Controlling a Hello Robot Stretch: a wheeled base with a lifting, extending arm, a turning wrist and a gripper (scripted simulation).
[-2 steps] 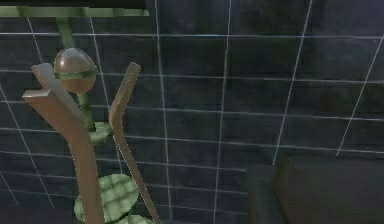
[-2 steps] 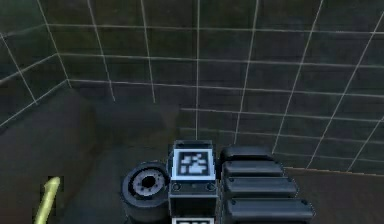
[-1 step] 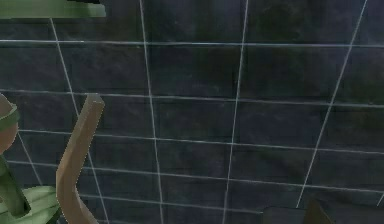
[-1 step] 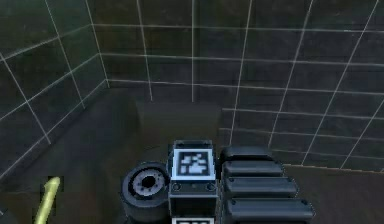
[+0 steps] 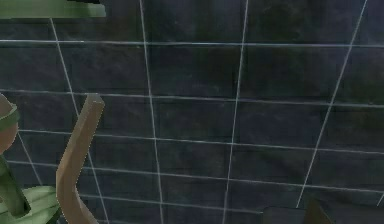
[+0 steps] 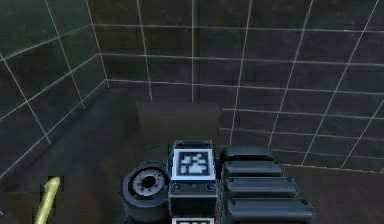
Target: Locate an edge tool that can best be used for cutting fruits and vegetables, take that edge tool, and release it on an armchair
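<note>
In the arm side view the arm's dark ribbed bar [image 6: 262, 188] rises from the bottom edge, with a white marked square [image 6: 195, 163] at its end. Left of that square sits the gripper [image 6: 148, 187], a round dark body. Its far end cannot be made out, so I cannot tell whether it holds anything. A slim yellow object [image 6: 48, 200] lies slanted on the dark surface at the lower left, some way left of the gripper. Its shape is too small to name as a knife.
Dark tiled walls [image 6: 250, 60] meet in a corner behind the arm. In the forward view a brown wooden bar [image 5: 78, 160] leans up from the bottom left before a dark tiled wall [image 5: 240, 110]. Green shapes sit at the top left [image 5: 50, 8] and bottom left [image 5: 28, 205].
</note>
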